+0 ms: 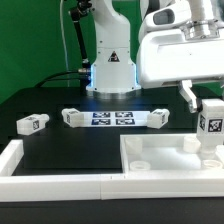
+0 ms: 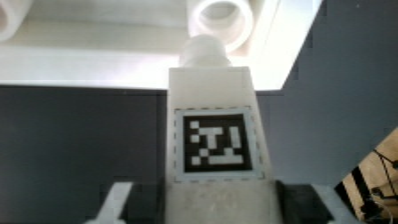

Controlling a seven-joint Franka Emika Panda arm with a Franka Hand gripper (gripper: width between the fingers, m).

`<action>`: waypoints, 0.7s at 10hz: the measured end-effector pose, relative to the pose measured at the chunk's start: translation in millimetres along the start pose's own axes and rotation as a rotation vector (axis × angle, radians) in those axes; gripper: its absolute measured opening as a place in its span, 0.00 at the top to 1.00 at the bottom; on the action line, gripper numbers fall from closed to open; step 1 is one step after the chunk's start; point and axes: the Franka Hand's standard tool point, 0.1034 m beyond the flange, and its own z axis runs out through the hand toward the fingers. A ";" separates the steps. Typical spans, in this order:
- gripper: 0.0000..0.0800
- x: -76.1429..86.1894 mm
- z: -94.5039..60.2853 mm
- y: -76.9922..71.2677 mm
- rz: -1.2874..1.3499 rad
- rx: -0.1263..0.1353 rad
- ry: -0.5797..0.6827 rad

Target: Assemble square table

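Observation:
The white square tabletop [image 1: 165, 158] lies at the front on the exterior view's right, rim up, with round corner holes. My gripper [image 1: 210, 112] is shut on a white leg [image 1: 211, 125] with a black-and-white tag, held upright over the tabletop's corner on the exterior view's right. In the wrist view the held leg [image 2: 217, 130] fills the middle, its peg end close to a corner hole [image 2: 219, 14] of the tabletop [image 2: 107, 40]. Three other legs lie on the black table: one [image 1: 32, 124] at the exterior view's left, one [image 1: 72, 117] and one [image 1: 159, 117] beside the marker board.
The marker board [image 1: 112, 118] lies flat at mid-table in front of the arm's base [image 1: 112, 75]. Long low white border strips [image 1: 50, 185] run along the front and the exterior view's left edge.

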 end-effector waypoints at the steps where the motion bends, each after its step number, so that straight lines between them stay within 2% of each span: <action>1: 0.64 -2.3 1.7 -2.1 0.000 0.002 -0.004; 4: 0.64 -8.4 6.3 -4.1 0.006 0.002 -0.016; 7: 0.64 -7.9 10.9 -7.2 0.003 0.005 -0.010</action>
